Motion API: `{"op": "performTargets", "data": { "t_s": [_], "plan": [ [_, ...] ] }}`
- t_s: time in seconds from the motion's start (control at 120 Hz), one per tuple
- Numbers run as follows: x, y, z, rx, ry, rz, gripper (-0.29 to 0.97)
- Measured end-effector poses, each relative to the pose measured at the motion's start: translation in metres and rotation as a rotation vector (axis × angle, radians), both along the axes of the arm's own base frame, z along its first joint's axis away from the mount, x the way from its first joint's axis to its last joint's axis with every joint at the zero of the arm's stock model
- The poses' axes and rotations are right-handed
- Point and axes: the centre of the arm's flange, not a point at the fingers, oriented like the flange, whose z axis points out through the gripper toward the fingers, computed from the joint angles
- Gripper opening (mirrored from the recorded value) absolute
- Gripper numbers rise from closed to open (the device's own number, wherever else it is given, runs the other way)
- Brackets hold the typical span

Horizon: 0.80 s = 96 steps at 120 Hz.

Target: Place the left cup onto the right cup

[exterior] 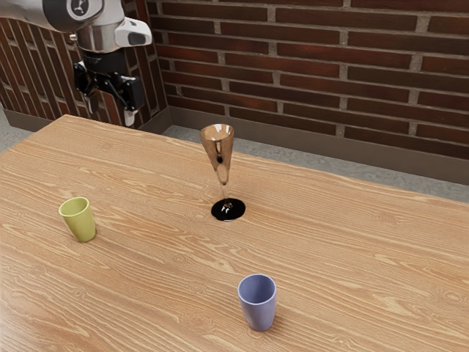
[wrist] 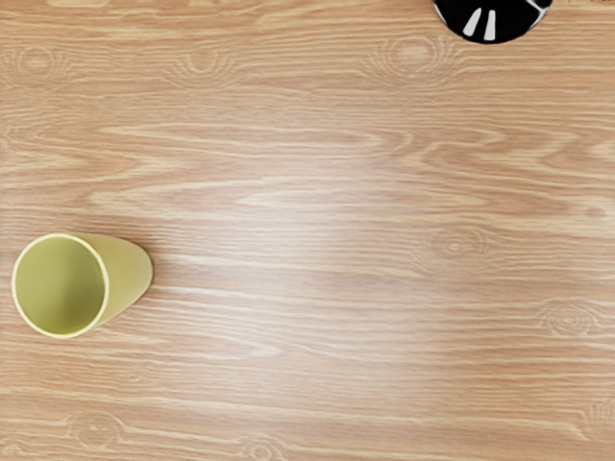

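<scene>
- Lavender cup (exterior: 257,301) stood upright near the tabletop's front edge.
- Green cup (exterior: 78,218) stood upright, well apart from it.
- My gripper (exterior: 108,111) hung high above the tabletop, jaws wide, empty.

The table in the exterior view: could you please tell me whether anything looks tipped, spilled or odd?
Nothing stands out. The green cup, the purple cup and the tall glass all stand upright and apart on the table; nothing is spilled.
</scene>
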Motion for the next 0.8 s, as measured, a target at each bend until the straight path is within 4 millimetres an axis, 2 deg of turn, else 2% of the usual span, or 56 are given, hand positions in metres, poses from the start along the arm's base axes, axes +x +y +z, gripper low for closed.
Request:
{"op": "performTargets", "data": {
  "t_s": [0.15, 0.308, 0.45, 0.567, 0.717, 0.8],
  "plan": [
    [0.002, 0.008, -0.005, 0.003, 0.004, 0.001, 0.68],
    [0.008, 0.016, -0.042, 0.004, 0.037, -0.015, 0.68],
    [0.017, 0.031, -0.091, 0.004, 0.064, -0.035, 0.68],
    [0.014, 0.068, -0.116, 0.0, 0.058, -0.01, 0.68],
    [-0.013, 0.127, -0.127, -0.011, 0.031, 0.056, 0.68],
    [-0.029, 0.157, -0.144, -0.018, 0.03, 0.095, 0.68]
  ]
}}
